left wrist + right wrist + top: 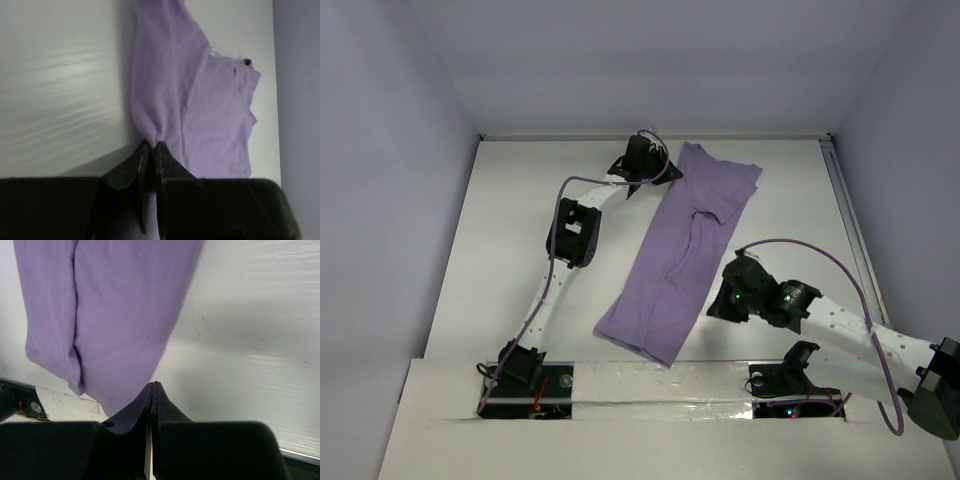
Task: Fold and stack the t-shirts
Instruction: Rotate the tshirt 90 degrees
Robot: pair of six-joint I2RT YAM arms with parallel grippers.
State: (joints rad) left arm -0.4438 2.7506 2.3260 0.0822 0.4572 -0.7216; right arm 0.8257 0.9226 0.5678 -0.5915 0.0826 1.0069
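Note:
A lavender-purple t-shirt [680,255] lies folded lengthwise into a long strip, running diagonally from the far middle of the white table [520,260] toward the near edge. At its far end, my left gripper [667,173] is shut on a bunched edge of the t-shirt [200,100]; fabric shows pinched between the jaws of the left gripper [151,145]. My right gripper [710,303] sits low beside the strip's right edge. In its wrist view the right gripper [153,385] is shut, tips at the edge of the t-shirt [115,315], and no fabric shows between them.
A taped strip [660,385] with both arm bases runs along the near edge. A metal rail [845,210] borders the table's right side. Lavender-grey walls enclose the left, back and right. A cable [820,255] loops over the right arm.

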